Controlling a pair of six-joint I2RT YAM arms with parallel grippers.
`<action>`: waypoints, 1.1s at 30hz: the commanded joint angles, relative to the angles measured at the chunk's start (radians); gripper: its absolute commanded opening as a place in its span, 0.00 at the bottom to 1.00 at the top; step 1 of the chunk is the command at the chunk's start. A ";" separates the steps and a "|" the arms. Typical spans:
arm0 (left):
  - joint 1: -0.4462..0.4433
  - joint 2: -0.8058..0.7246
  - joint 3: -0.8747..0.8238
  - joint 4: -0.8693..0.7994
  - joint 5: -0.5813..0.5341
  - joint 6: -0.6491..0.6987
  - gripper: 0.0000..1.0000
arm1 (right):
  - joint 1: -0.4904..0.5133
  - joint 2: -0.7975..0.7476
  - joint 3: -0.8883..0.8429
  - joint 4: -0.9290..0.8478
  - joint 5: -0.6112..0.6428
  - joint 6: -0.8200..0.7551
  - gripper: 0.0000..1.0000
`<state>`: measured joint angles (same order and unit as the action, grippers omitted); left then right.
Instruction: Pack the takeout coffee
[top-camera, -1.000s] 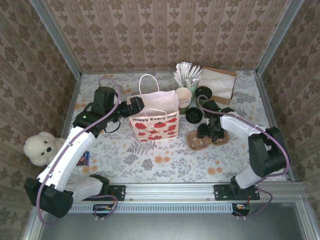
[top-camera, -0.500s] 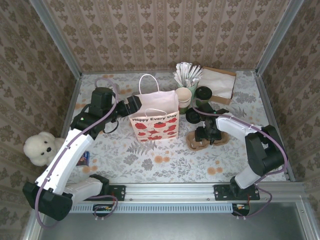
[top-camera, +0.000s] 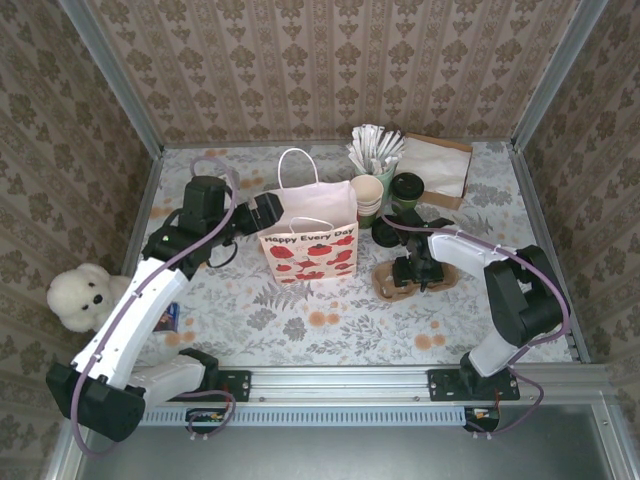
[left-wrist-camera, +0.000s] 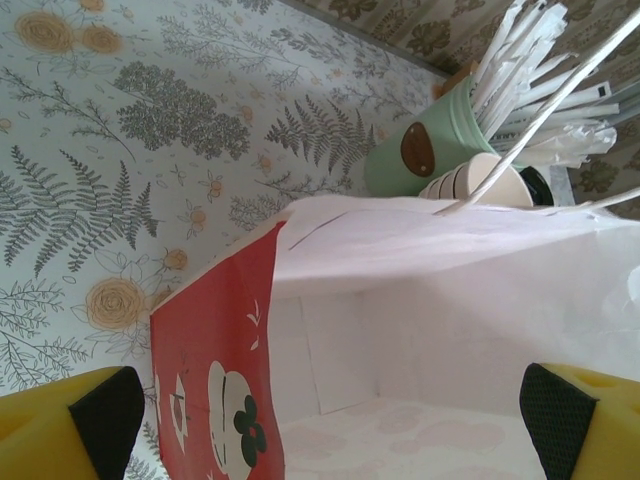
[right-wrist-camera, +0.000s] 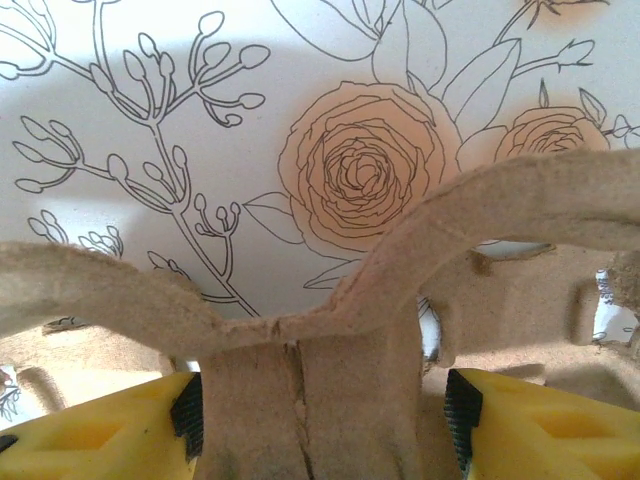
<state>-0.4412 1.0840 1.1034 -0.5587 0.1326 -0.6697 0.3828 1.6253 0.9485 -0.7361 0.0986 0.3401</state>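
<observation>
Packing done: none; small green paper cup with black lid (top-camera: 407, 187) is stood at the back, outside the white paper bag (top-camera: 310, 245).
Left gripper (left-wrist-camera: 330, 400): jaws spread wide at bag.
Right gripper (right-wrist-camera: 320, 410): jaws apart around brown cardboard tray (right-wrist-camera: 330, 290).

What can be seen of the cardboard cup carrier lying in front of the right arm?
The cup carrier is a brown moulded-pulp tray, rough and fibrous, with curved ridges between its cup wells and a fine crack down its centre post. It looks empty and lies flat on the floral tablecloth, to the right of the paper bag. The right gripper is down over it, its fingers on either side of the centre post. Whether they pinch it is unclear.
</observation>
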 joint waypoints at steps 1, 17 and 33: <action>0.014 -0.026 -0.021 0.023 0.026 0.080 1.00 | 0.008 -0.011 -0.001 0.009 0.025 0.004 0.67; 0.345 -0.234 -0.164 -0.265 -0.170 -0.059 1.00 | 0.008 -0.059 0.009 -0.006 0.065 0.011 0.50; 0.262 0.064 -0.328 -0.195 0.037 -0.218 1.00 | -0.005 -0.289 -0.083 0.002 0.119 0.128 0.50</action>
<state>-0.1493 1.1004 0.7532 -0.7700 0.1421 -0.8619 0.3840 1.3994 0.8890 -0.7219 0.1867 0.4213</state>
